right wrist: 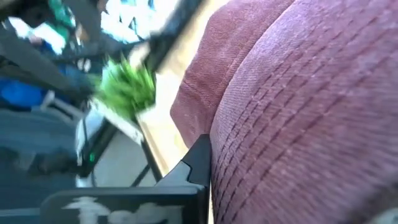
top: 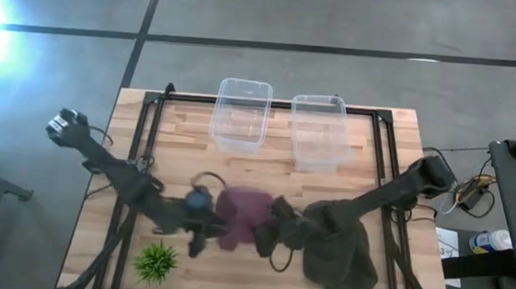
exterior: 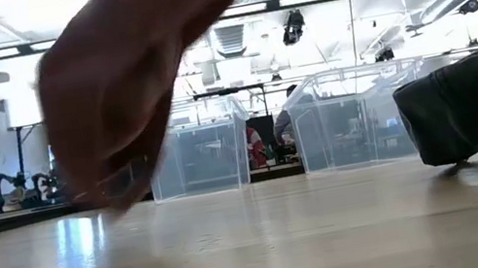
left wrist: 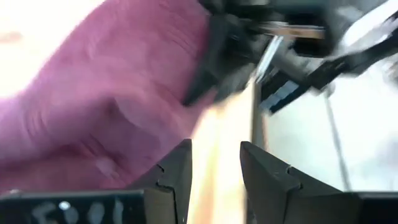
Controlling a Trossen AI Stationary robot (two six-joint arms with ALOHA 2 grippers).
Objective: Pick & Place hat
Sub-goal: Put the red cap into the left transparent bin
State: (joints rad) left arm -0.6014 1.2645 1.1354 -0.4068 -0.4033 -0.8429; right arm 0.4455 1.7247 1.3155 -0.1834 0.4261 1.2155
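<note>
The maroon knitted hat (top: 241, 215) hangs above the middle of the table's near half; the low view shows it (exterior: 122, 86) clear of the wood. My right gripper (top: 266, 236) is at the hat's right side and is shut on it. My left gripper (top: 198, 241) is at the hat's left near side. It is open (left wrist: 216, 149), with the hat (left wrist: 106, 106) beside one finger and bare wood showing in the gap. My right gripper has the hat at its right-hand edge (right wrist: 224, 143), reaching in from the table's right. One finger (right wrist: 199, 162) shows against the ribbed cloth and the hat hides the other. The hat is lifted clear of the table and sags below the hold.
A dark olive cloth (top: 342, 248) lies heaped under the right arm, near the table's right near corner. Two clear plastic bins (top: 241, 114) (top: 319, 129) stand at the far edge. A small green plant (top: 156, 261) sits near the left near corner.
</note>
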